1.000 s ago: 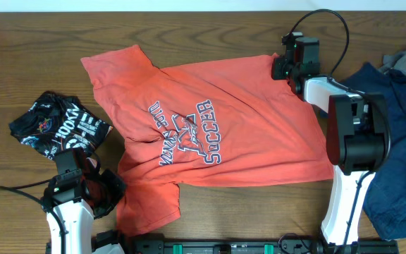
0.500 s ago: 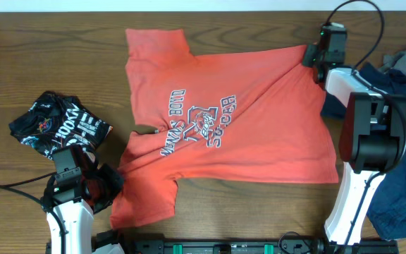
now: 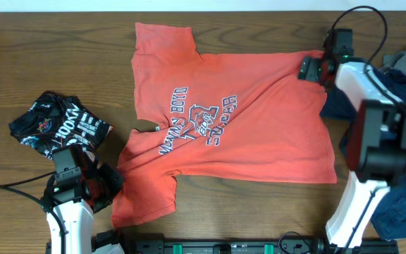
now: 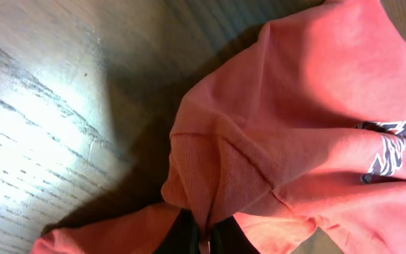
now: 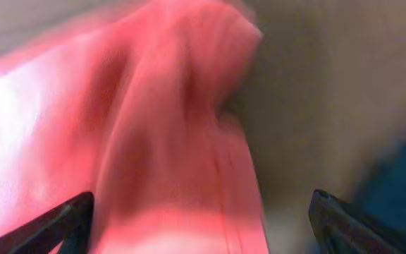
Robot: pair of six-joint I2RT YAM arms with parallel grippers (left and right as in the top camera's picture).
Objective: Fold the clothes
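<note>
The coral-red T-shirt (image 3: 259, 134) lies spread across the table's middle, its navy lettering (image 3: 199, 123) facing up. My left gripper (image 3: 113, 185) is at its lower left corner. In the left wrist view this gripper (image 4: 204, 241) is shut on a ribbed fold of the red shirt (image 4: 287, 120). My right gripper (image 3: 310, 69) is at the shirt's upper right corner. In the right wrist view it (image 5: 203, 226) stands open, fingers (image 5: 65, 219) wide apart, with blurred red cloth (image 5: 168, 141) lying loose between them.
A crumpled black garment with white lettering (image 3: 58, 127) lies at the left, just above the left arm. A navy garment (image 3: 400, 162) is heaped at the right edge, under and beside the right arm. Bare wood (image 3: 48, 56) shows at the back left.
The right gripper pulled the shirt's upper corner to the right, swinging the shirt round, then opened and let go. The left gripper has kept its hold and its place.
</note>
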